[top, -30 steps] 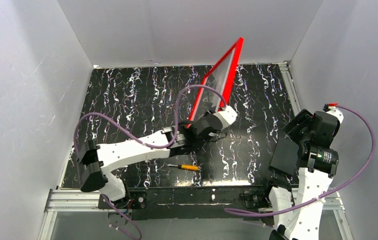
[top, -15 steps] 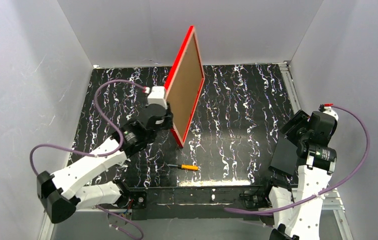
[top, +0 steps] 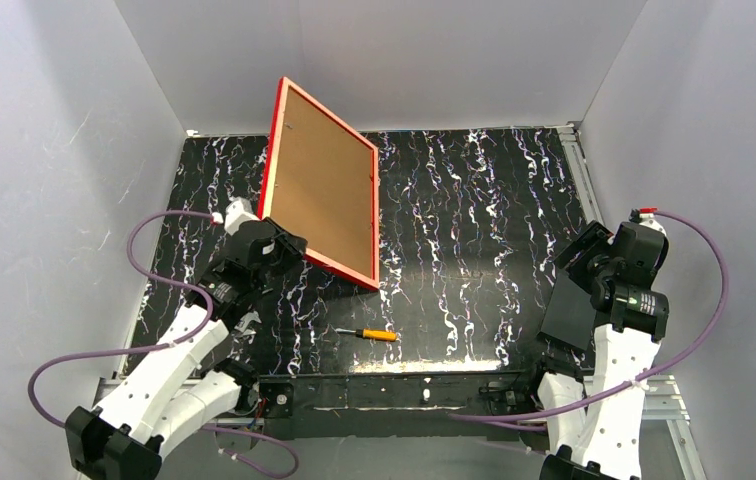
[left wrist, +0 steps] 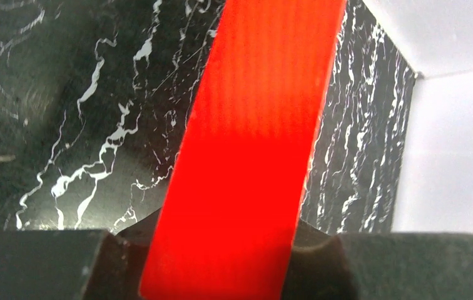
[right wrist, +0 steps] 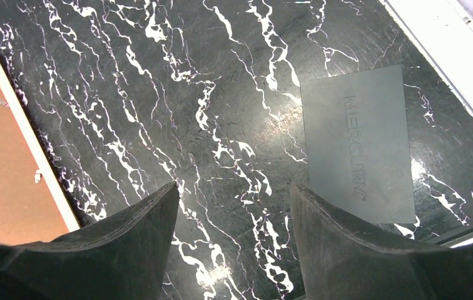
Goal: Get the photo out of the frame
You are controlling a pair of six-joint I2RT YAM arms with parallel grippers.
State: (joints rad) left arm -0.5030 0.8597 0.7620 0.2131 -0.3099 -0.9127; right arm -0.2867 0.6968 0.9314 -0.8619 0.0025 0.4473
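The left hand (left wrist: pixel 218 269) is clamped on the lower rim of the frame (top: pixel 340 269) and holds it tilted above the counter (top: pixel 474 220). Within the last second the left arm has swung left and turned the frame over. The brown backing board (top: pixel 319 190) now faces up and toward the right arm. The photo is hidden behind the board, which probably must come out first. A screwdriver (top: pixel 367 333) lies near the front edge, below the frame. The right hand (right wrist: pixel 231 240) hovers open and empty beside a grey pad (right wrist: pixel 356 144), well apart from the frame. No obstacle shows between them.
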